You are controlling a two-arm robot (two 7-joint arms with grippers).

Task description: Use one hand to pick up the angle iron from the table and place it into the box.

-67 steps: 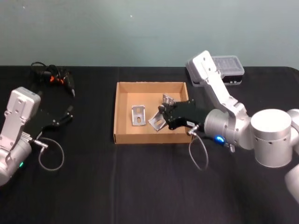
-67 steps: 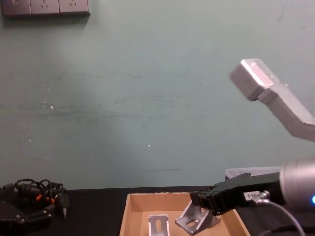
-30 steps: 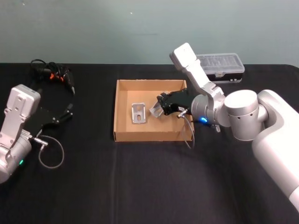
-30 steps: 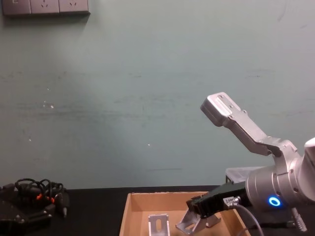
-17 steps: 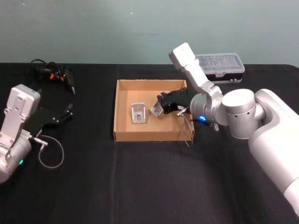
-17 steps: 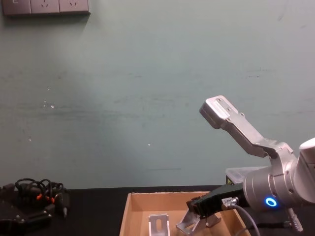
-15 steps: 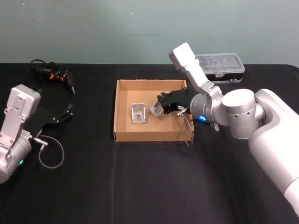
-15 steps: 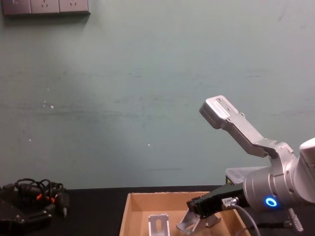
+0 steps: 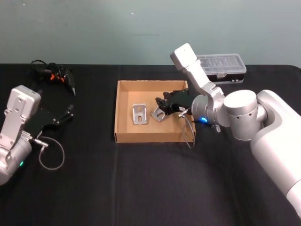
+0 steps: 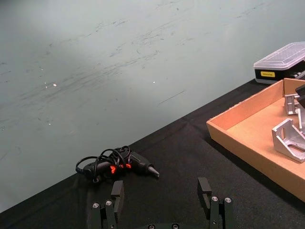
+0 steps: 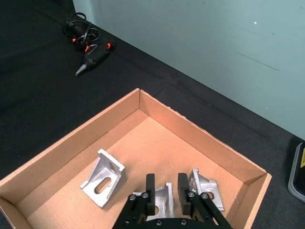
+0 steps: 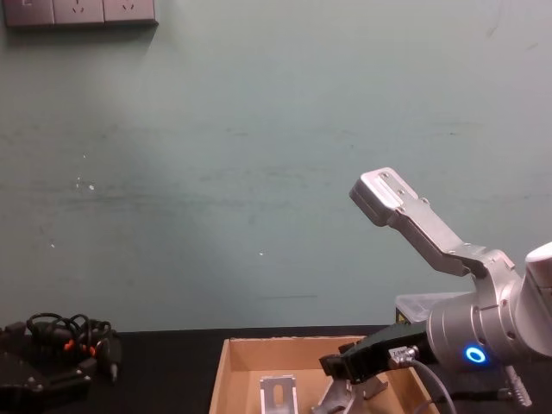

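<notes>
Head view puts the right gripper [image 9: 161, 108] inside the box [image 9: 123, 113], fingers parted, astride an angle iron [image 9: 158, 114] lying on the cardboard floor just beneath the tips; whether the pads touch it cannot be told; in the right wrist view the black fingers [image 11: 150, 187] hide most of that bracket; a second angle iron [image 9: 139, 114] sits just left of the gripper, a third [image 11: 206, 187] close on its other side; the left gripper [image 10: 162, 195] hangs open over the table [image 9: 141, 183], well apart.
</notes>
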